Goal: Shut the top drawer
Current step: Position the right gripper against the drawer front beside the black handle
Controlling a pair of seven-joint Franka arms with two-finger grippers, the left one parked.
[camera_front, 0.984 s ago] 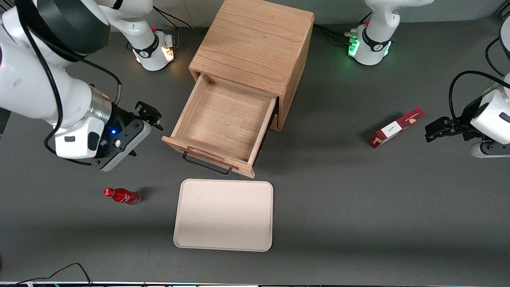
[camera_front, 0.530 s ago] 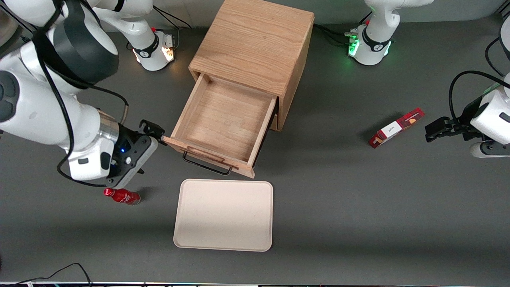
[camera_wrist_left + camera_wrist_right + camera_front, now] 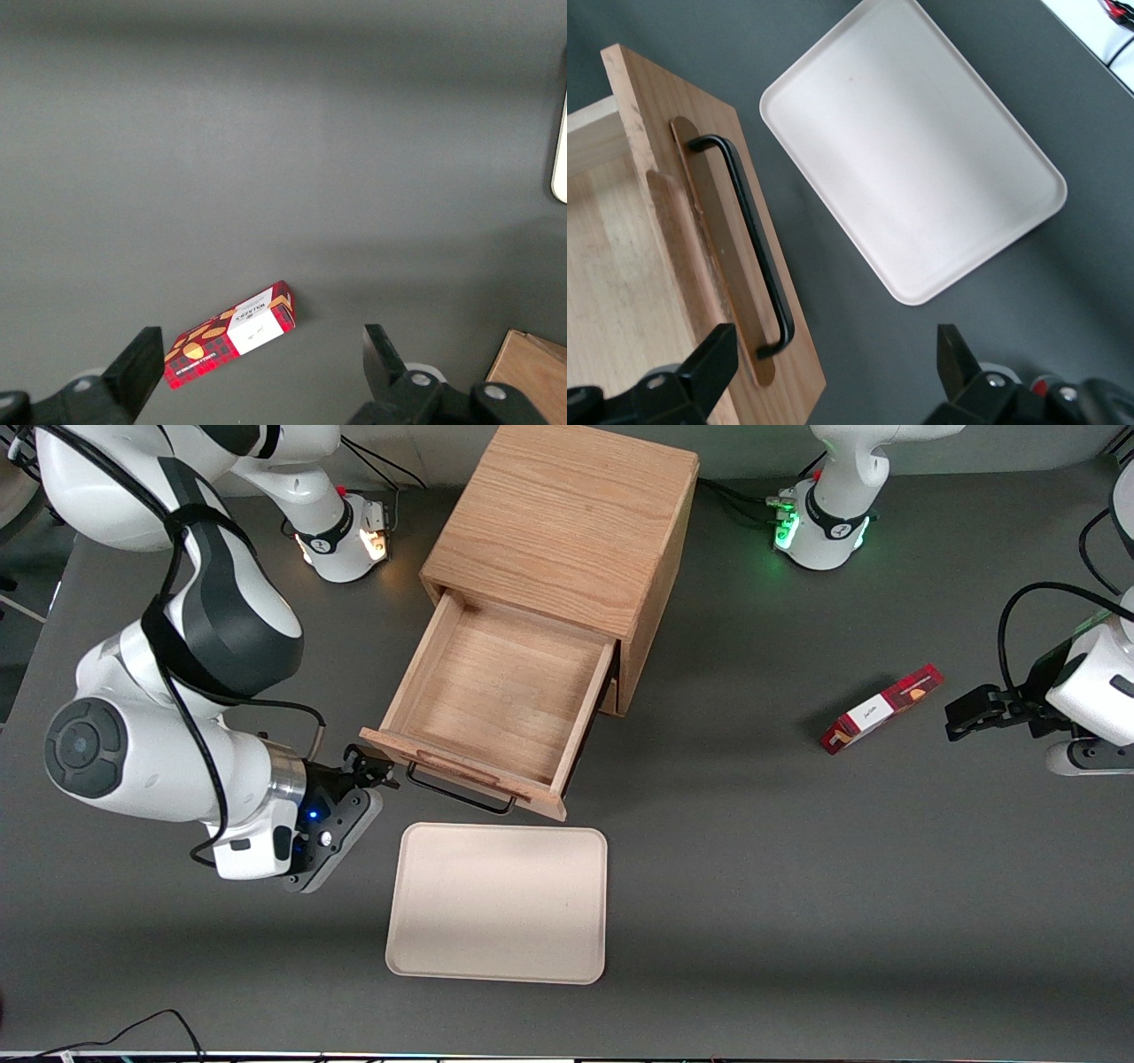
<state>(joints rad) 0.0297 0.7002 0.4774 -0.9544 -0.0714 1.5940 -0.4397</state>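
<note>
The top drawer [image 3: 500, 704] is standing fully pulled out of the wooden cabinet [image 3: 567, 522], empty, its black handle [image 3: 461, 793] facing the cream tray [image 3: 498, 903] on the worktop. The claw [image 3: 372, 766] is sitting spread and holding nothing, just beside the drawer front's corner toward the working arm's end. Approach step judged underway; the next move is requiring contact on the front panel [image 3: 718, 230] and a straight push into the cabinet.

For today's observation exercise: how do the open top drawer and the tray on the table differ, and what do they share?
The top drawer is oak with high walls and a black handle; the tray is cream, shallow and handleless. The drawer sticks out of the cabinet; the tray lies flat on the table. Both are rectangular and empty. The claw is open beside the drawer's front corner.
</note>
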